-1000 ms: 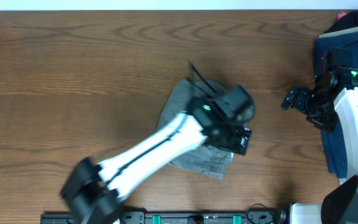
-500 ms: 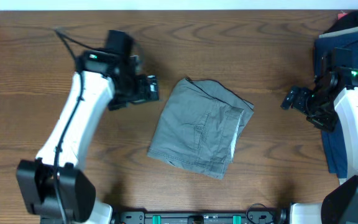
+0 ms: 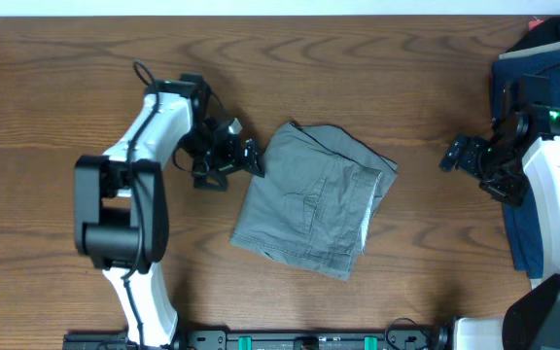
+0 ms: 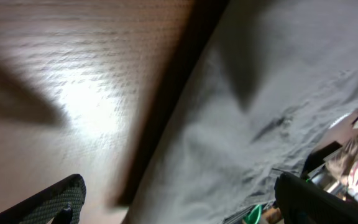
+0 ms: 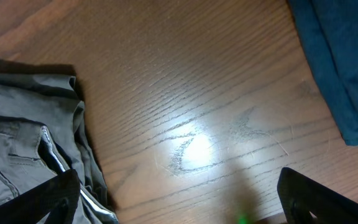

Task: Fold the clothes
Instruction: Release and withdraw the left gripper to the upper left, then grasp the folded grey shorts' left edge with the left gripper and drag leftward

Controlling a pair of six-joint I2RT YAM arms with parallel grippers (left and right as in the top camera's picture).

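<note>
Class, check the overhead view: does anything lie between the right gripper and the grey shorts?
Nothing visible does. Only wooden table lies between the open right gripper and the right edge of the shorts.

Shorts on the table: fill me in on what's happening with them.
The grey shorts lie folded into a compact bundle in the middle of the table. The left gripper sits low at their left edge with jaws open, gripping nothing. The right gripper hovers open off to the right, apart from the shorts, near a dark blue garment. Neither arm holds any cloth at this moment.
</note>
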